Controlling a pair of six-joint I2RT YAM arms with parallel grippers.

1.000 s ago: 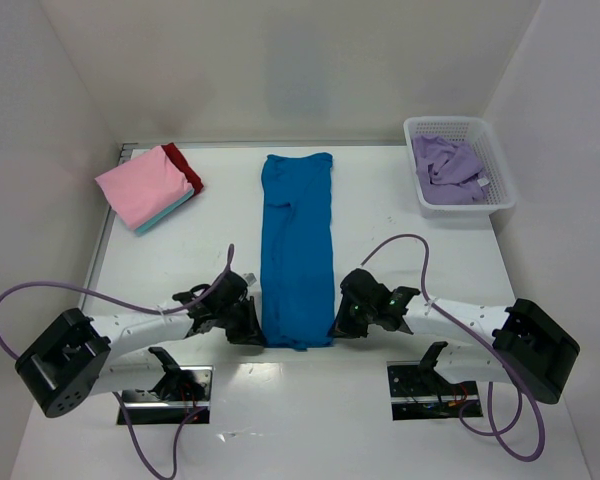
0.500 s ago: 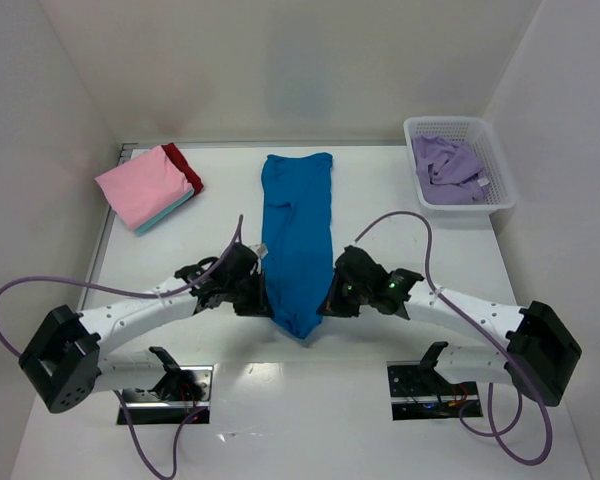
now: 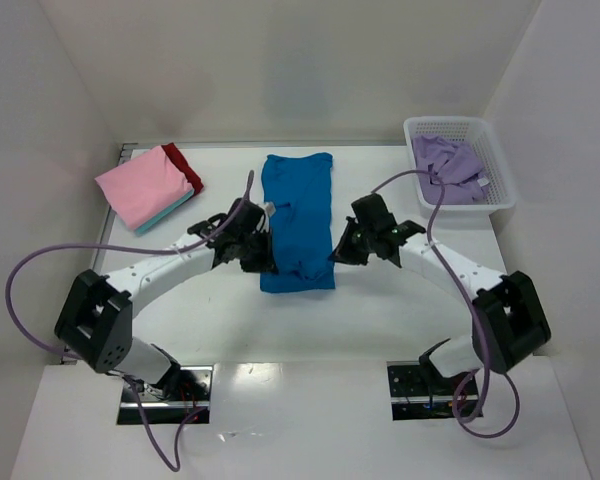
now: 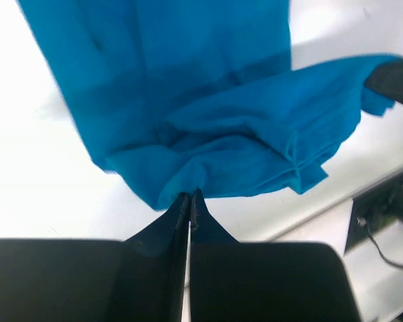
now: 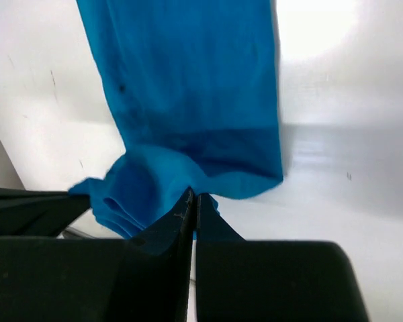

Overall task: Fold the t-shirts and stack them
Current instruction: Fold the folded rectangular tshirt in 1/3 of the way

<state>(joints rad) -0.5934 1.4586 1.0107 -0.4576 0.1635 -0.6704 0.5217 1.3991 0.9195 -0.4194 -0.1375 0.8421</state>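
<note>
Your left hand (image 4: 189,201) is clamped tight, fingertips together, pinching one near corner of the long bright blue cloth t-shirt (image 3: 298,200). Your right hand (image 5: 193,200) is closed the same way on the other near corner. In the top view the two hands sit on either side of the blue strip, about level with each other, left hand at its left edge and right hand at its right edge.

The blue shirt runs lengthwise down the middle of the white surface (image 3: 380,310), its far end lying flat towards the back wall. The near end is doubled back over the flat part, so the cloth makes a fold on the side nearest the arm bases. Both wrist views show the gripped hem bunched at the fingertips, with the rest of the shirt spread beyond it. You cannot tell whether the fold itself rests on the surface.

At the back left lies a folded pink t-shirt (image 3: 140,185), on top of a small stack, with a folded red t-shirt (image 3: 186,164) showing at its far edge. At the back right, the crumpled lavender t-shirt (image 3: 448,165) lies inside the white plastic mesh basket (image 3: 500,205), well apart from both hands.
</note>
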